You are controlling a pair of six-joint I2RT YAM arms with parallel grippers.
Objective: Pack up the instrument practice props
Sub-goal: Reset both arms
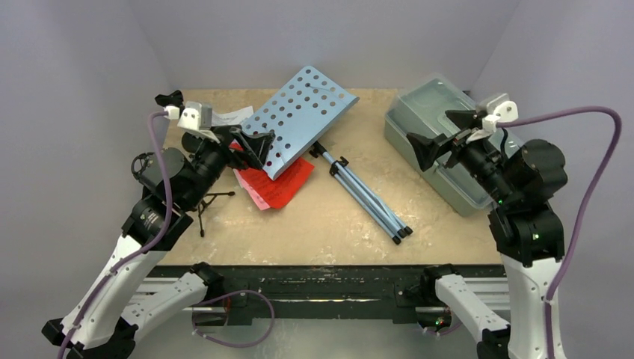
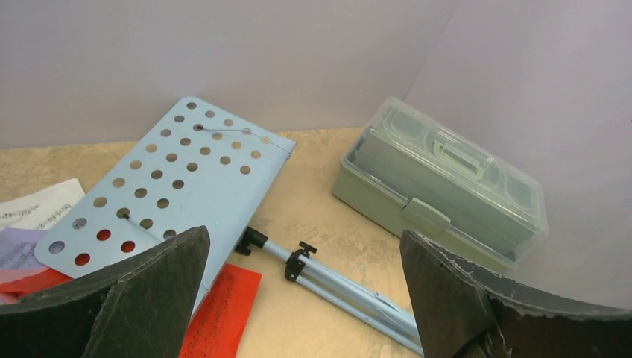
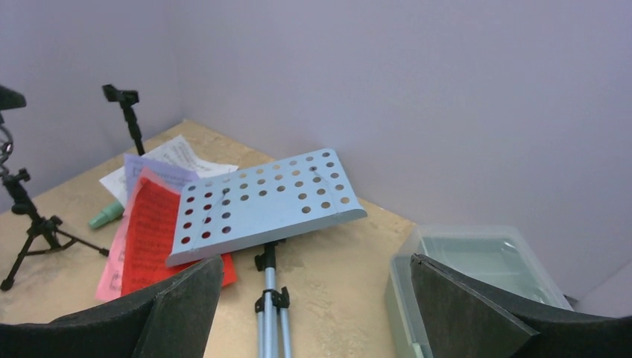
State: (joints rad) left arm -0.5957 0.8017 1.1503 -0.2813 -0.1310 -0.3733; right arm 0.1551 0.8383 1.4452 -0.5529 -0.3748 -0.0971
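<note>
The light-blue perforated music rack (image 1: 306, 116) lies tilted at the table's middle back, its folded tripod legs (image 1: 370, 198) pointing toward the front. Red (image 1: 280, 183), pink (image 1: 250, 196) and white (image 1: 233, 115) music sheets lie under and beside it. A lilac sheet (image 3: 156, 168) and a teal microphone (image 3: 104, 216) show in the right wrist view. The black microphone tripod (image 1: 209, 202) stands at the left, and a black pole (image 3: 130, 119) stands at the back. My left gripper (image 1: 254, 146) is open above the rack's left edge. My right gripper (image 1: 441, 134) is open above the box. The beige microphone is out of view.
The translucent grey-green plastic box (image 1: 437, 142) sits at the right with its lid closed and latch (image 2: 425, 216) facing the middle. Lilac walls close in the back and both sides. Bare tabletop (image 1: 314, 232) lies in front of the rack.
</note>
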